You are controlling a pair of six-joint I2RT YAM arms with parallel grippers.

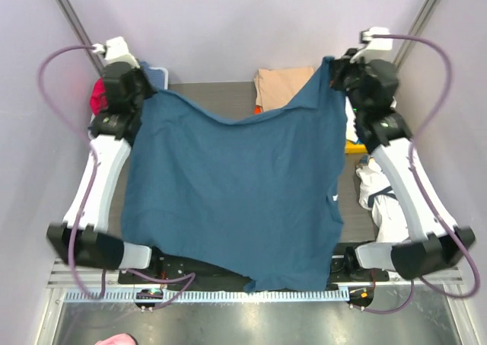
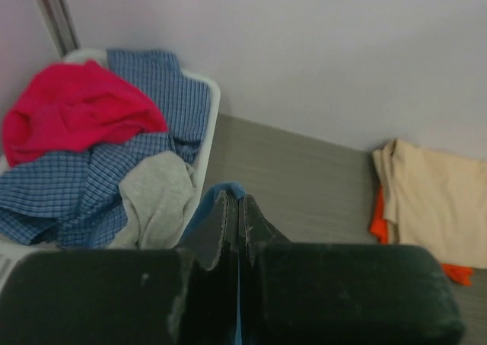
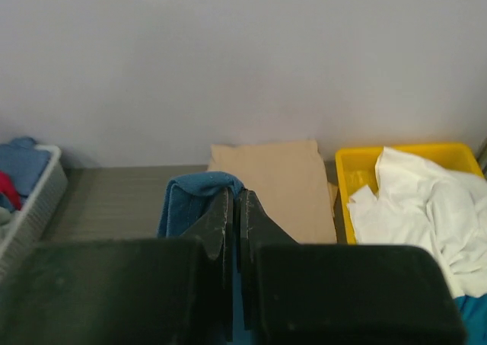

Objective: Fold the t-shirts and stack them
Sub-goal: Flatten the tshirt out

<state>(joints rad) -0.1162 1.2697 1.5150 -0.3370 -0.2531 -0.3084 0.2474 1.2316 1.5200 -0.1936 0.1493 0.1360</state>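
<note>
fingers clenched on cloth: left fingers [image 2: 216, 231] and right fingers [image 3: 216, 225] each pinch a far corner of the teal t-shirt [image 1: 236, 185], which sags between them over the tabletop [image 2: 304, 170]. to lay it flat, lower both corners level and taut, clear of the tan t-shirt [image 1: 283, 86] lying on the orange t-shirt [image 2: 378, 222]. the white basket [image 2: 207, 124] holds red, checked and grey clothes. the yellow bin [image 3: 354, 166] holds white cloth.
</note>
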